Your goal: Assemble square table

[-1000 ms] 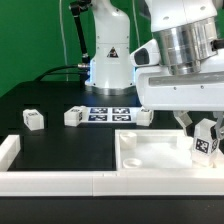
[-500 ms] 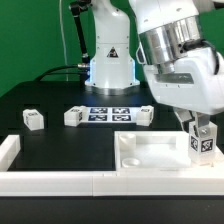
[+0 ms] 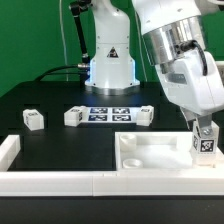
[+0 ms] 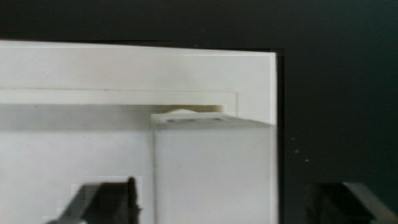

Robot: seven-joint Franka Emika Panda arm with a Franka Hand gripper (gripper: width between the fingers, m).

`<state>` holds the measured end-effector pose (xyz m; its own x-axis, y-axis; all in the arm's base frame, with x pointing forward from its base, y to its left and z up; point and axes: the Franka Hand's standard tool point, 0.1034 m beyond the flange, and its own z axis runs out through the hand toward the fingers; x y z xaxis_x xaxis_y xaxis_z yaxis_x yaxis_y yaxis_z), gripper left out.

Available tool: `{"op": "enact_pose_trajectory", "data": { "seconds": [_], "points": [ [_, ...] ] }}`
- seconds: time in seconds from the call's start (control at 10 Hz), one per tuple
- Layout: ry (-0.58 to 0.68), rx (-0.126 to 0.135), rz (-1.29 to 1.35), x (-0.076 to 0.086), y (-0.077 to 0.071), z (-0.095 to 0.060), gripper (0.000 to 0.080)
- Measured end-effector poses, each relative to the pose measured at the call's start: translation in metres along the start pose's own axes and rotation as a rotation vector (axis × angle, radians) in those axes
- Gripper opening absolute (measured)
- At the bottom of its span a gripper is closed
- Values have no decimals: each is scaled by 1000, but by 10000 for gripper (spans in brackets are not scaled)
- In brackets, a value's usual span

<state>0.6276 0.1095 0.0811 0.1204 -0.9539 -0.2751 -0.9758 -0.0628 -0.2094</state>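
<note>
Three loose white legs lie on the black bench, and I read the exterior view from its left across. At the far left the white L-shaped rail turns its short end up and then runs along the near edge. Next comes the first leg, lying alone. The second leg lies just beside the marker board, off that board's left end. The third leg lies off its right end. In front of that board and toward the right lies the square tabletop, against the near rail. At its near right corner the fourth leg stands upright, tag facing the camera. The pincer hangs straight over it, with its fingers flanking the leg's top. From the wrist view I see the same leg running down onto the tabletop's corner, with a dark finger on either side. A thin strip shows between each finger and the leg there, so the pincer is not pressing on it but standing spread.
</note>
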Motion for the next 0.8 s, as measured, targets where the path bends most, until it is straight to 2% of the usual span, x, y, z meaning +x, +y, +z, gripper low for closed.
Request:
{"op": "enact_pose_trajectory", "data": {
  "seconds": [0.1,0.2,0.3,0.5,0.6,0.7,0.8],
  "points": [
    [-10,-64,-178,-7,2,0,588],
    [-10,-115,-353,-11,-1,-1,588],
    [-8,-100,-399,-9,-3,0,638],
    [-17,-102,-562,-8,-2,1,646],
    [-6,-126,-682,-9,0,1,649],
    [34,-174,-891,-15,2,3,649],
    [47,-205,-1070,-18,4,7,649]
  ]
}}
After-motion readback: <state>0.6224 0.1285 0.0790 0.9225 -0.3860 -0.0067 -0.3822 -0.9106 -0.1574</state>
